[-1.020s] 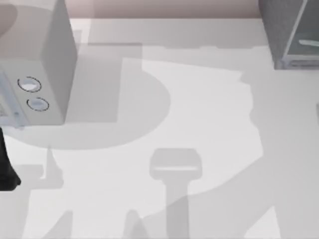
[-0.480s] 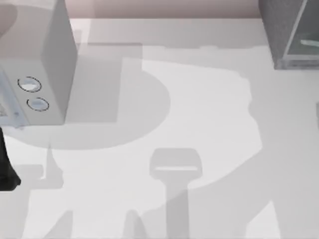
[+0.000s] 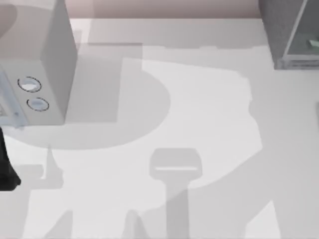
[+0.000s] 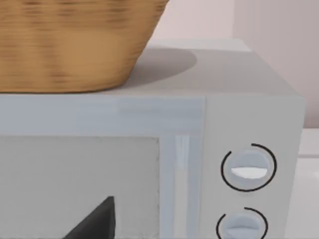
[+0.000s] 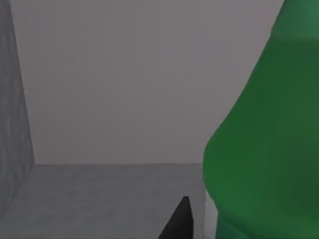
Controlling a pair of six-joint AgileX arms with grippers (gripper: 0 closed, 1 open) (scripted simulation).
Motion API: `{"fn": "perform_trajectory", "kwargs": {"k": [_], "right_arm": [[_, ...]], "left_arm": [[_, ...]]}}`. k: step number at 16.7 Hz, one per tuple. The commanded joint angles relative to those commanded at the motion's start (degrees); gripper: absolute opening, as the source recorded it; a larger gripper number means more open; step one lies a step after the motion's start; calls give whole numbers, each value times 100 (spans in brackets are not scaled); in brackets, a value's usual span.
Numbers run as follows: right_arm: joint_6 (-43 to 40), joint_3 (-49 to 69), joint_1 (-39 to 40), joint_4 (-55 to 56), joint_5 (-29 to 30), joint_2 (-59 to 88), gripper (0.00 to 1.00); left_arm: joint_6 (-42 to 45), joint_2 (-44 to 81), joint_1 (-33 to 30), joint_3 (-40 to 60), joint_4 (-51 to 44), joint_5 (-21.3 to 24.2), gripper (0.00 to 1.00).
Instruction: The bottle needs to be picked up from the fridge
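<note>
Microwave-like light grey box with two round dials (image 3: 35, 74) stands at about ten o'clock on the pale surface (image 3: 199, 124) in the top view, and a woven brown basket (image 4: 75, 45) sits on its roof in the left wrist view. The left arm (image 3: 6, 169) is parked at nine o'clock, at the edge of the top view; a dark tip of the left claw (image 4: 94, 221) shows in front of the box door, and I cannot tell if this claw is spread or pressed together.

Going right, the dark grey boxy fridge with a pale glassy panel (image 3: 286, 35) stands at about two o'clock. The right wrist view looks into its grey inside, where the small bright green bottle with a wide body and narrowing shoulder (image 5: 264, 149) stands on the fridge floor, very near the camera. One dark finger of the right claw (image 5: 179, 219) is just beside the bottle body; whether it touches, and how the claw stands, I cannot tell.

The bottle looks smooth and even in colour, without label. I judge it light and stiff, probably plastic, and a little slippery on the rounded shoulder. The best place to take hold seems the wide straight body, low enough that it does not tip against the fridge wall.
</note>
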Motion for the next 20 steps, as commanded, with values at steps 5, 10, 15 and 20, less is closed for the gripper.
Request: {"fn": "perform_trajectory", "kwargs": {"k": [5, 10, 15, 20], "right_arm": [[0, 0, 0, 0, 0, 0, 0], [0, 0, 0, 0, 0, 0, 0], [14, 48, -15, -202, -5, -218, 0], [13, 173, -18, -878, -10, -697, 0]], "left_arm": [[0, 0, 0, 0, 0, 0, 100], [0, 0, 0, 0, 0, 0, 100], [0, 0, 0, 0, 0, 0, 100], [0, 0, 0, 0, 0, 0, 100]]}}
